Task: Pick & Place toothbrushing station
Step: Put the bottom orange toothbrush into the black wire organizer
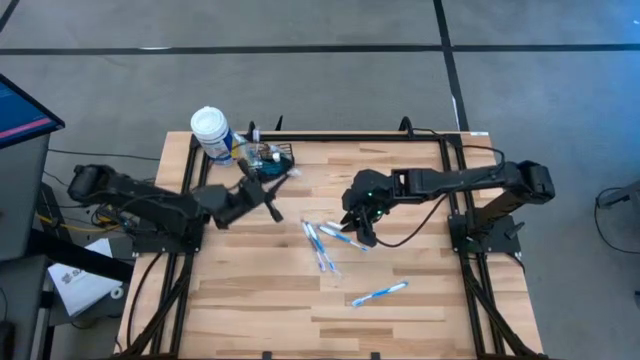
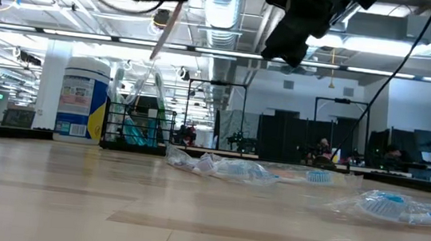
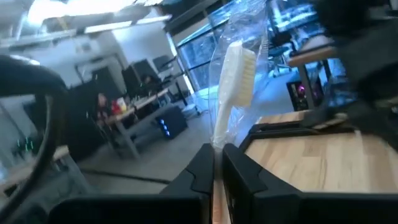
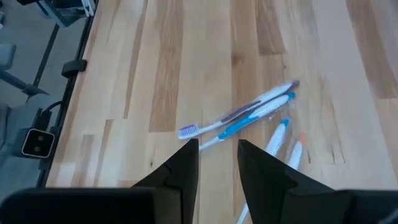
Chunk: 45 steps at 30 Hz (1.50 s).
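On the pale wood table (image 1: 250, 290) the caddy (image 1: 270, 160) sits at eleven o'clock, and the left gripper (image 1: 272, 208), clamped on a wrapped toothbrush (image 3: 233, 81), should tip it upright before lowering, while the right gripper (image 1: 358, 225) hovers, fingers apart.

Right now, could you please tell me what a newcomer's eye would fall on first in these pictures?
Probably the wrapped toothbrush pinched in the shut left claw, raised above the table near the black wire-mesh caddy at the far edge. Next, the loose wrapped toothbrushes scattered mid-table, with the open right claw hovering over them. A big white-capped bottle stands beside the caddy.
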Each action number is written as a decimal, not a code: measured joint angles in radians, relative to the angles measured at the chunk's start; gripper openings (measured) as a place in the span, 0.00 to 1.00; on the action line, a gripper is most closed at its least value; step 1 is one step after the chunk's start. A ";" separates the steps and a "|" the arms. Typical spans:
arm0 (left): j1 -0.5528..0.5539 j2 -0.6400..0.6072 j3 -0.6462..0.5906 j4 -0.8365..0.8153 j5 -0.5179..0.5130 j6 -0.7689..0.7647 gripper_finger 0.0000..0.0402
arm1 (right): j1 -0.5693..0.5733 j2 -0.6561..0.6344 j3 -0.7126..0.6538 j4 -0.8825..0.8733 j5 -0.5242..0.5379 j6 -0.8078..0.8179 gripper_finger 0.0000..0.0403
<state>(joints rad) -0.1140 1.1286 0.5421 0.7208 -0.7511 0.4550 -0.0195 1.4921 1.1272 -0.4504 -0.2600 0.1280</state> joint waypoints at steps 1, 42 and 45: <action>0.027 -0.006 -0.011 0.000 0.019 -0.035 0.02 | 0.006 0.000 -0.009 0.011 0.000 0.000 0.25; 0.510 0.182 -0.082 0.227 0.262 -0.277 0.02 | 0.091 0.001 -0.070 0.104 0.035 -0.102 0.25; 0.532 0.182 -0.082 0.229 0.263 -0.277 0.02 | 0.091 0.002 -0.070 0.104 0.035 -0.103 0.25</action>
<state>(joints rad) 0.4180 1.3109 0.4606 0.9502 -0.4886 0.1783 0.0719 1.4937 1.0573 -0.3462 -0.2253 0.0254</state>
